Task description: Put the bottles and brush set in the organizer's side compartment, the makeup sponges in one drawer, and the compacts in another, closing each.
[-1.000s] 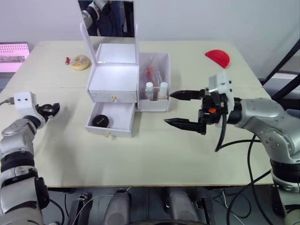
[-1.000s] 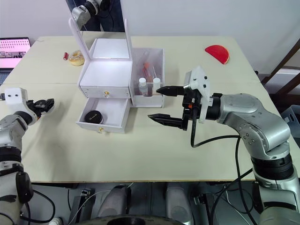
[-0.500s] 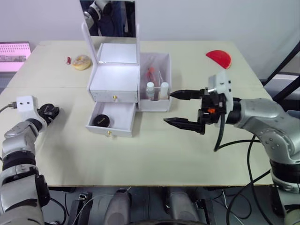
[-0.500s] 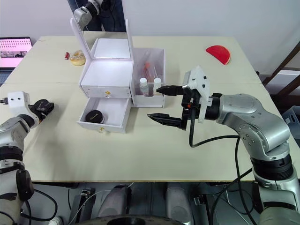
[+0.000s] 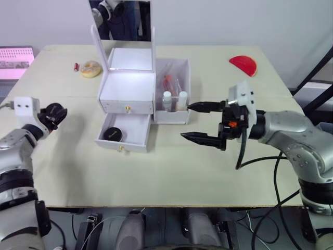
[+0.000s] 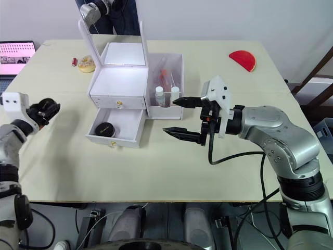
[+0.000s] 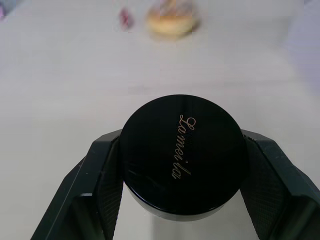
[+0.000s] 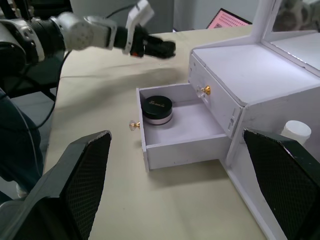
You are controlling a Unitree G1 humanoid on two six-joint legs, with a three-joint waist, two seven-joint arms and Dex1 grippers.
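The left gripper (image 7: 181, 165) grasps a round black-lidded compact pot (image 7: 182, 155), left of the white plastic organizer (image 5: 128, 91). The right gripper (image 5: 200, 123) is spread wide, empty, right of the open lower drawer (image 5: 125, 133).

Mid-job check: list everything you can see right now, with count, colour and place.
Organizer: 1, white, table centre; top drawer shut, lower drawer open.
Mirror: 1, upright at organizer's back.
Compacts: 2, black-lidded; one in lower drawer, one in left gripper.
Bottles: 2, white caps, side compartment front.
Brush set: 1, reddish tips, behind bottles.
Yellowish disc: 1, far left.
Small red item: 1, beside disc.
Red half-round case: 1, far right.
Screen: 1, pink, left edge.
Left gripper: gripping compact above table's left.
Right gripper: open, right of organizer.
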